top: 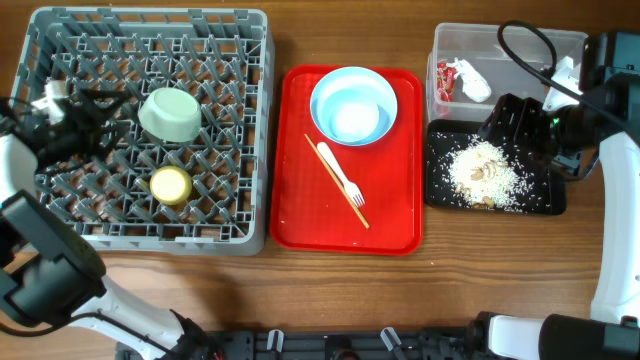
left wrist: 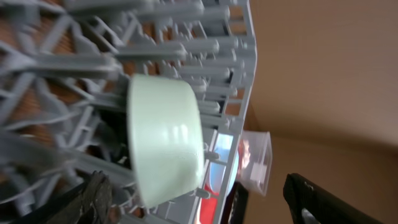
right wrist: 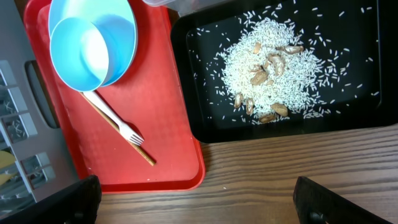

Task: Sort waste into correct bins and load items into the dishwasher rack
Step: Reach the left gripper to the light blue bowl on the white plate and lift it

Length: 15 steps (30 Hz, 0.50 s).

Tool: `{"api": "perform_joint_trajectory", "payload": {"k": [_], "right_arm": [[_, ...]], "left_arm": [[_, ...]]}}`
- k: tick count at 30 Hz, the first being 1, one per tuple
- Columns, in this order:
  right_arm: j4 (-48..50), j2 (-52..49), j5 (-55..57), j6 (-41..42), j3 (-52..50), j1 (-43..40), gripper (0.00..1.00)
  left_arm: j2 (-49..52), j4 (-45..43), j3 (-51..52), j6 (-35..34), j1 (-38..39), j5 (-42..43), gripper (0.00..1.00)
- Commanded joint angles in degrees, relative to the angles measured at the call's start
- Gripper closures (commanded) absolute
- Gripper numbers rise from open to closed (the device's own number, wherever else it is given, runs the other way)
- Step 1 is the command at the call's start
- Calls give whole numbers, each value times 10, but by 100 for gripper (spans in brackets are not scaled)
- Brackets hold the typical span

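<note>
Now | fork (top: 341, 173) at counter (top: 350, 300) centre, on red tray (top: 300, 200) | light, thin, slick, likely bendy; pinch mid-handle | left fingers (left wrist: 323, 199) seemingly wide, blurred | right fingers (right wrist: 348, 202) wide, empty

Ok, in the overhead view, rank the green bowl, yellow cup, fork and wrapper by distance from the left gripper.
1. Green bowl, in the rack.
2. Yellow cup, same rack.
3. Fork, on the red tray.
4. Wrapper, in the clear tub.
</note>
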<state>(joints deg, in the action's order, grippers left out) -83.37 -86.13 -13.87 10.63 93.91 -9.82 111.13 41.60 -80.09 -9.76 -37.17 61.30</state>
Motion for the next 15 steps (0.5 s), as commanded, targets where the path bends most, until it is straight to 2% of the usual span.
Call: {"api": "perform_joint_trajectory", "payload": {"k": [1,5,7,9,11,13,15], "right_arm": [[1,8,6,-1,2,0,0],[0,8,5,-1,2,0,0],[-1,8,5,-1,2,0,0],[-3,8,6,-2,2,0,0],[-17,8,12,0,2,0,0],[-41,9,68,46,2,0,0],[-45,9,90,56,2,0,0]], "left_arm": [[-31,-2,-6,4,-22,23,0],[-146,-33,-6,-5,37,-5,0],[-206,-37,-10,-31,112,-97,0],[-242,-35,-43,-74,228,-217,0],[-234,-17,-106,-78,337,-307,0],[-208,13,-172,-78,442,-425,0],[-170,25,-221,-70,510,-493,0]]}}
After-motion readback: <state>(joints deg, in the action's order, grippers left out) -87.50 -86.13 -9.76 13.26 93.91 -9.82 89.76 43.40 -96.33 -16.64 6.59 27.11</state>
